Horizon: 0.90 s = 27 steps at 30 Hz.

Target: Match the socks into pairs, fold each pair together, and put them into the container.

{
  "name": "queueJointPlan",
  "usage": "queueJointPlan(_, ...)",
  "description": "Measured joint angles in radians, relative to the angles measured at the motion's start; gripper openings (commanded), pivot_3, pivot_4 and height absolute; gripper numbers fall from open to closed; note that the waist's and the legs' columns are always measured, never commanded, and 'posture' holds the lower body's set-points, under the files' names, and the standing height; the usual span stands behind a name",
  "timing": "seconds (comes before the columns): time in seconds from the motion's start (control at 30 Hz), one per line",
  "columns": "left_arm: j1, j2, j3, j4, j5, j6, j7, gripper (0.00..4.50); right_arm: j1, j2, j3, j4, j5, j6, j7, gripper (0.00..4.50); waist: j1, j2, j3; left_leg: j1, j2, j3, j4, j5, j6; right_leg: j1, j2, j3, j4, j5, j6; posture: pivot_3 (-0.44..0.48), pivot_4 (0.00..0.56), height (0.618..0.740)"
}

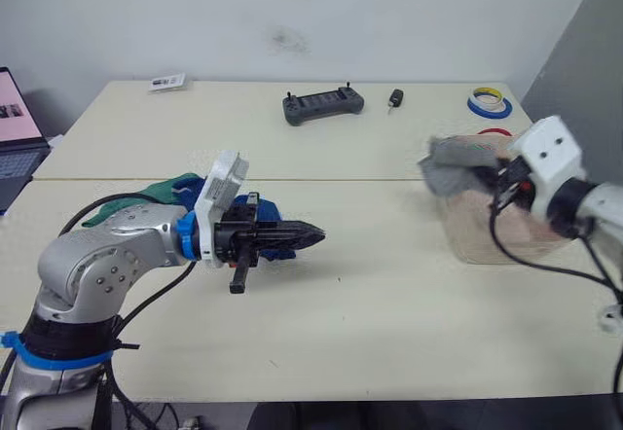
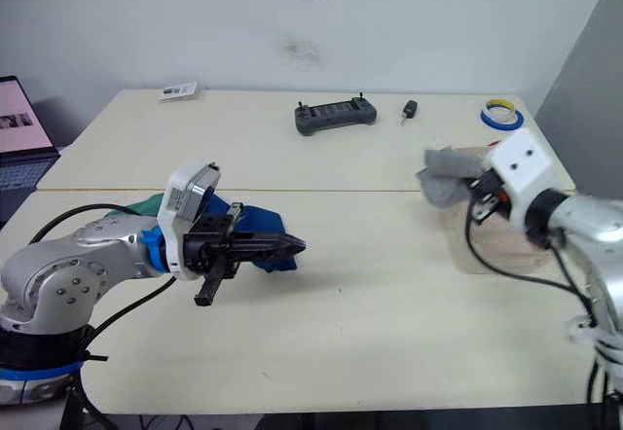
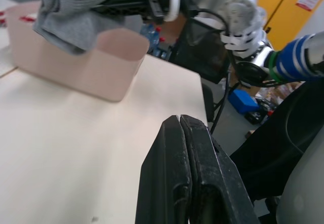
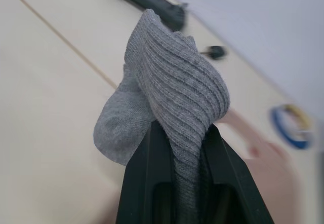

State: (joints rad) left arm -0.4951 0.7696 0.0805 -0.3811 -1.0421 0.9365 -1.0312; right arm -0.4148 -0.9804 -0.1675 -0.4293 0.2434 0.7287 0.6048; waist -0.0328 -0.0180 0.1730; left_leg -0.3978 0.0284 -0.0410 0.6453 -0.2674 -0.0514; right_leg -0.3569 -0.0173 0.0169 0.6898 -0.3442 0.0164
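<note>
My right gripper (image 4: 178,133) is shut on a bundle of light grey socks (image 1: 454,164), held above the near-left rim of the pale pink container (image 1: 479,231) at the table's right side. The grey socks (image 4: 167,92) bulge out from between the fingers (image 4: 142,173). My left gripper (image 1: 313,236) is shut and holds nothing, hovering over the table's middle-left. Behind it lie blue socks (image 2: 255,226) and green socks (image 1: 146,197) in a heap on the table.
A dark grey handheld controller (image 1: 323,104), a small black key fob (image 1: 395,98) and tape rolls (image 1: 489,101) lie along the table's far edge. A label card (image 1: 167,82) sits far left. A laptop (image 1: 18,128) stands off the table's left.
</note>
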Motion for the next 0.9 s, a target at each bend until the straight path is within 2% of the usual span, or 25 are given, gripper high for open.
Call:
queueJointPlan(0.1, -0.017, -0.021, -0.007, 0.0, -0.015, 0.011, 0.004, 0.0, -0.001, -0.087, 0.038, 0.141, -0.118, -0.202, 0.023, 0.16, 0.001, 0.0, 0.0, 0.0, 0.0, 0.001, 0.0, 0.0, 0.0, 0.0, 0.0, 0.0, -0.001, 0.0, 0.0, 0.0, 0.15, 0.74)
queueJointPlan(0.27, -0.063, -0.054, -0.009, -0.001, -0.017, 0.017, 0.041, 0.0, -0.05, -0.152, 0.123, 0.344, -0.282, -0.514, 0.053, 0.16, 0.001, -0.001, 0.001, 0.0, 0.001, 0.002, 0.001, 0.002, -0.003, 0.0, -0.001, 0.0, -0.001, 0.0, 0.0, 0.0, 0.15, 0.74)
queueJointPlan(0.5, -0.123, -0.087, -0.076, -0.005, 0.097, -0.043, 0.085, 0.0, -0.134, -0.155, 0.292, 0.624, -0.482, -0.893, 0.088, 0.16, 0.001, -0.001, 0.002, 0.0, 0.0, 0.003, 0.002, 0.003, -0.005, 0.001, -0.001, 0.0, -0.001, 0.0, 0.0, 0.0, 0.15, 0.74)
queueJointPlan(0.67, -0.19, -0.119, -0.133, -0.013, 0.163, -0.062, 0.108, 0.0, -0.192, -0.142, 0.37, 0.8, -0.578, -1.069, 0.092, 0.16, 0.003, -0.001, 0.003, 0.0, 0.0, 0.004, 0.002, 0.003, -0.005, 0.001, -0.001, 0.0, -0.002, 0.0, 0.0, 0.0, 0.15, 0.74)
queueJointPlan(0.9, -0.297, -0.189, -0.246, 0.003, 0.286, -0.122, 0.106, 0.0, -0.244, -0.121, 0.407, 0.93, -0.63, -1.187, 0.102, 0.16, 0.003, -0.001, 0.003, 0.0, 0.0, 0.009, 0.003, 0.003, -0.005, 0.002, -0.001, 0.001, -0.001, 0.0, 0.0, 0.0, 0.15, 0.74)
